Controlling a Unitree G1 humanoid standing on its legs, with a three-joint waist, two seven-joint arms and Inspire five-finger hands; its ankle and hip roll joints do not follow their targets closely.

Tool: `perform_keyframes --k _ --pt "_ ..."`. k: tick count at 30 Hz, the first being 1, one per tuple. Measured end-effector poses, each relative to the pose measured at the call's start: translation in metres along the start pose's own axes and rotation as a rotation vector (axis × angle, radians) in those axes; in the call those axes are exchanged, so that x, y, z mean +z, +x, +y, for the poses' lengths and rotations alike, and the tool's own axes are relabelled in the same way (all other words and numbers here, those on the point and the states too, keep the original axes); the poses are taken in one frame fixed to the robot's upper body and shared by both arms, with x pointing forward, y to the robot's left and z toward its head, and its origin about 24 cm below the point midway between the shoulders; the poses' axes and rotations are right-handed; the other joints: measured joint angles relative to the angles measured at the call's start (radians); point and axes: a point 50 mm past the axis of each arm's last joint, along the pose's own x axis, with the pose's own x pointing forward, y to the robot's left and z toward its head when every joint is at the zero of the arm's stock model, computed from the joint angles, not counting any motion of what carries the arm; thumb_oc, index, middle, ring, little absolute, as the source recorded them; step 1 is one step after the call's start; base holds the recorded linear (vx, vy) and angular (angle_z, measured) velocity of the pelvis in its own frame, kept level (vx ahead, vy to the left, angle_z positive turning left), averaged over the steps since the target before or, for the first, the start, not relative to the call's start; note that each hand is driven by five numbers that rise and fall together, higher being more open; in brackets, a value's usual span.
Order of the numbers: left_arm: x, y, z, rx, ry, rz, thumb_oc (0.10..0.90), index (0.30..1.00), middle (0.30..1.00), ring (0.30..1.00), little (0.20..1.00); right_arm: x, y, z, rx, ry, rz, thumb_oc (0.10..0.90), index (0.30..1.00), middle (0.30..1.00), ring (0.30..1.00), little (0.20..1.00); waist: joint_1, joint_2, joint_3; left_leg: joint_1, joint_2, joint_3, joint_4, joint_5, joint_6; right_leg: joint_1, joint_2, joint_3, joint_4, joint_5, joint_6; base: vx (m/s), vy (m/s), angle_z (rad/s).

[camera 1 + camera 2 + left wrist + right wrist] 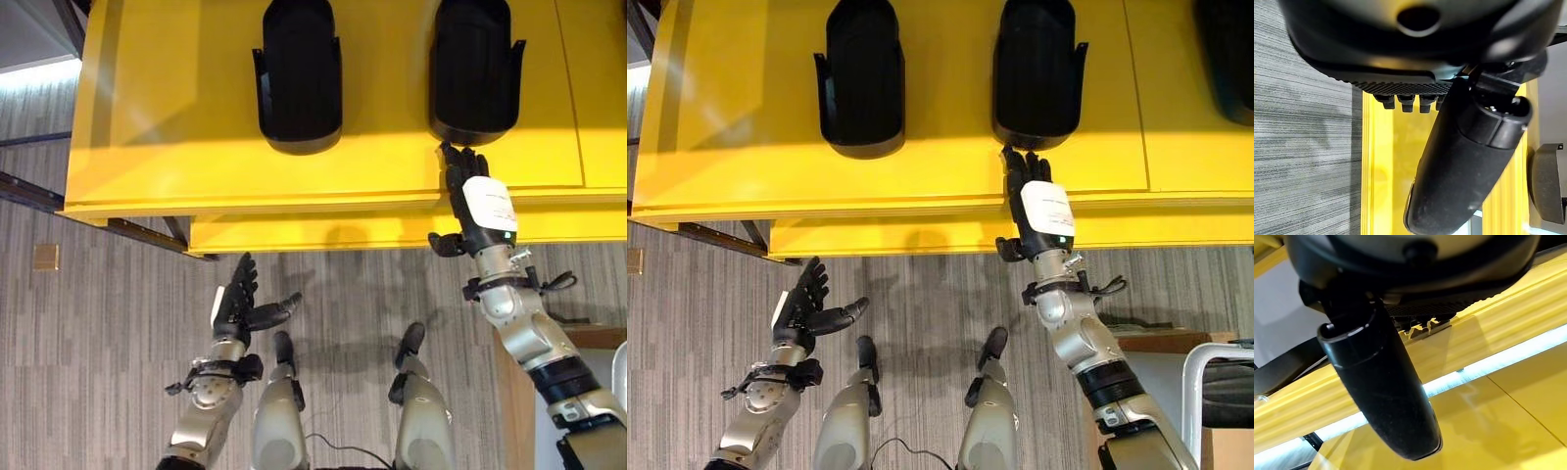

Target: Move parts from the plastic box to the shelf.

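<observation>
Yellow shelf (176,127) — three black parts (299,73) (475,69) on it (well apart).

No text, number or sign could be read anywhere. The white label on the back of the right hand (487,206) carried small print, too fine to make out.

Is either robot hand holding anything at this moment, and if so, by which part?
Nothing is held. The right robot hand reaches with straight fingers over the yellow shelf, just short of a black part. The left robot hand hangs open above the floor.
</observation>
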Motion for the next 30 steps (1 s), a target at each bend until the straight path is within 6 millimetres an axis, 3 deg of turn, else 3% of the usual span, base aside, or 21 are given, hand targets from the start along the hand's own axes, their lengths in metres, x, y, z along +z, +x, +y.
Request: perform_keyframes --k 30 --pt "0.001 0.006 -0.006 -0.002 -0.025 -0.008 0.9 1.0 1.0 1.0 1.0 -0.008 0.011 -0.012 -0.034 -0.071 -0.001 0.9 1.0 1.0 1.0 1.0 0.001 0.007 0.008 -0.014 -0.011 -0.002 -0.011 0.007 0.003 -0.018 -0.006 -0.002 0.005 -0.002 0.003 0.0 0.0 0.0"
